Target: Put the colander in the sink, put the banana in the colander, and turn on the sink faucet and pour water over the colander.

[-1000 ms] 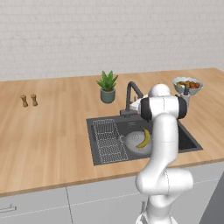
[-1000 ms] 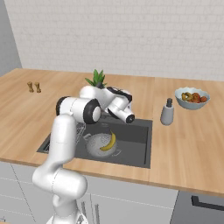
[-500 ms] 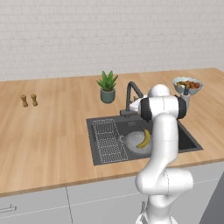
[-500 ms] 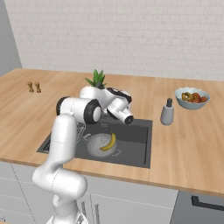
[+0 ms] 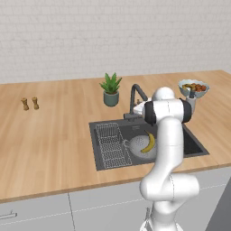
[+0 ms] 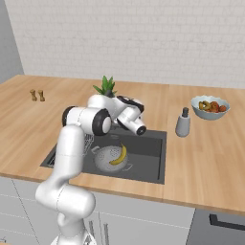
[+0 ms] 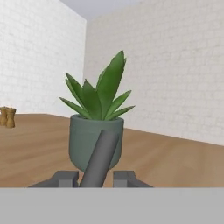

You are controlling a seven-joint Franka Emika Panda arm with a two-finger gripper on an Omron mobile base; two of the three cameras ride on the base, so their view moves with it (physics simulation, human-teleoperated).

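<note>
Gripper (image 7: 92, 178) open around sink faucet (image 7: 101, 157) lever, before potted plant (image 7: 97, 127). Banana (image 6: 118, 155) laid in colander (image 6: 111, 160), within sink (image 6: 150, 165).

A wooden table (image 5: 54, 140) carries two small brown shakers (image 5: 30, 103) at its far left, a potted plant (image 5: 111, 89) behind the recessed sink (image 6: 143, 165), a grey bottle (image 6: 183, 123) and a bowl of fruit (image 6: 210, 106) to the right.

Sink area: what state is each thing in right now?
Colander: upright in the sink.
Banana: lying in the colander.
Faucet: no water visible.
End effector: open around the faucet's lever.
Wire rack: flat in the sink.
</note>
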